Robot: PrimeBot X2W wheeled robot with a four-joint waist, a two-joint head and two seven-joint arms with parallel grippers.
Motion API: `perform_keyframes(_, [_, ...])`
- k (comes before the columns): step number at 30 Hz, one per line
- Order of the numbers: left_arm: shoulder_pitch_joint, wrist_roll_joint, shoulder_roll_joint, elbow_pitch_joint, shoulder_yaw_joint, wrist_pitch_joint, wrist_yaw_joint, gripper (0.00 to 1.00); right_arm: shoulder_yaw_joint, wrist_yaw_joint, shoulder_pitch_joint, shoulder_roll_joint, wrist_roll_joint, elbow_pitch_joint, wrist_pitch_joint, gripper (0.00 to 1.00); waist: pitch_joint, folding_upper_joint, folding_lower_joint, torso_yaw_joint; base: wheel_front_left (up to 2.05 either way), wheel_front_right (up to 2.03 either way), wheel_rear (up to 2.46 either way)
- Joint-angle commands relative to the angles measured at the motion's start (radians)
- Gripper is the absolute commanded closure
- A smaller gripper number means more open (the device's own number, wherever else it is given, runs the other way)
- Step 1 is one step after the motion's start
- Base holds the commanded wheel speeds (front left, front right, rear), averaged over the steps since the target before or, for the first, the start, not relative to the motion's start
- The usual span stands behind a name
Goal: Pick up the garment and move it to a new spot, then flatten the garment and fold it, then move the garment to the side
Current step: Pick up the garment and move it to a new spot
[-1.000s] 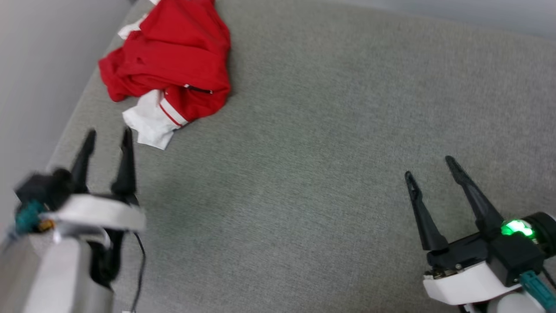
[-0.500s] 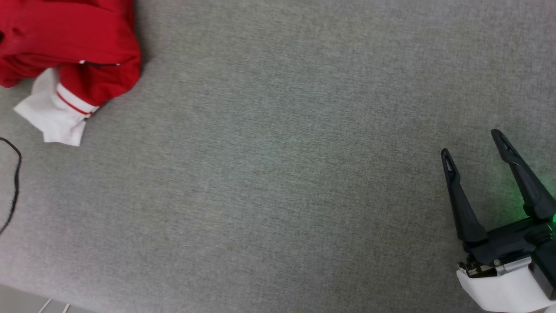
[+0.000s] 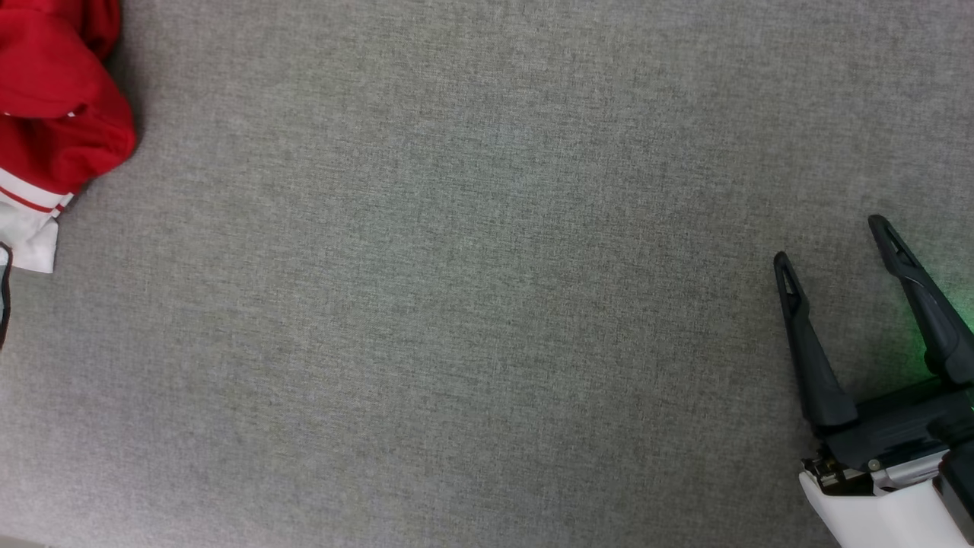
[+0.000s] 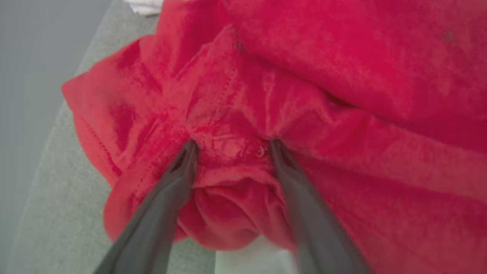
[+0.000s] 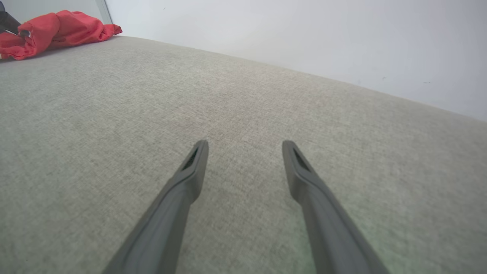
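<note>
Garment (image 3: 53, 114) sits bunched in a heap at the far left corner of the grey upholstered surface (image 3: 456, 304), close to its left edge and by the pale wall (image 5: 304, 34). One white sleeve (image 3: 27, 236) with red stripe trim pokes out on the near side of the heap.

Left gripper (image 4: 234, 144): jaws apart, both tips pressed into the red fabric, with a puckered fold bulging up between them. Not clamped on it.

Right gripper (image 3: 829, 240): jaws wide apart, nothing between them, low over bare surface toward the near right, well apart from the garment. From the right wrist the heap (image 5: 57, 32) is far off at the top left.

Thin black cable (image 3: 4, 297) at the left edge of the head view, just beside the sleeve.
</note>
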Motion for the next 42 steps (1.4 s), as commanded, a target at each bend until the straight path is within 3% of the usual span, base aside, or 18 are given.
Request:
perform_keyframes(1, [0.022, -0.008, -0.032, 0.013, -0.035, 0.026, 0.002, 1.0, -0.016, -0.002, 0.015, -0.005, -0.012, 0.043, 0.007, 0.0, 0.001, 0.0, 0.0, 0.0, 0.0, 0.0, 0.0])
perform_keyframes(5, [0.029, -0.032, -0.024, 0.007, -0.071, -0.016, 0.002, 1.0, -0.022, -0.002, 0.02, 0.001, -0.023, 0.054, 0.008, 0.0, -0.007, 0.0, 0.0, 0.008, 0.0, 0.0, 0.0])
perform_keyframes(9, [0.005, -0.065, 0.018, -0.025, -0.093, -0.131, 0.002, 1.0, -0.035, -0.002, 0.005, 0.038, -0.027, 0.078, -0.004, 0.0, -0.059, 0.0, 0.0, 0.01, 0.0, 0.0, 0.0])
perform_keyframes(14, [-0.02, -0.048, 0.115, -0.152, -0.161, -0.269, 0.002, 1.0, -0.039, -0.001, -0.018, 0.101, -0.019, 0.167, -0.037, 0.0, -0.196, 0.0, 0.0, -0.024, 0.0, 0.0, 0.0])
perform_keyframes(22, [-0.061, 0.01, 0.182, -0.326, -0.275, -0.356, 0.002, 1.0, -0.034, -0.001, -0.035, 0.157, 0.021, 0.311, -0.072, 0.0, -0.366, 0.0, 0.0, -0.093, 0.0, 0.0, 0.0])
perform_keyframes(28, [-0.097, 0.061, 0.148, -0.469, -0.382, -0.381, 0.002, 1.0, -0.02, -0.001, -0.055, 0.172, 0.049, 0.382, -0.079, 0.0, -0.451, 0.0, 0.0, -0.156, 0.0, 0.0, 0.0])
perform_keyframes(36, [-0.13, 0.156, 0.017, -0.579, -0.509, -0.429, 0.002, 1.0, -0.014, -0.001, -0.06, 0.174, 0.111, 0.39, -0.079, 0.0, -0.507, 0.0, 0.0, -0.271, 0.0, 0.0, 0.0])
perform_keyframes(42, [-0.131, 0.249, -0.041, -0.601, -0.57, -0.505, 0.005, 1.0, -0.014, -0.001, -0.065, 0.174, 0.139, 0.387, -0.08, 0.0, -0.508, 0.0, 0.0, -0.364, 0.0, 0.0, 0.0])
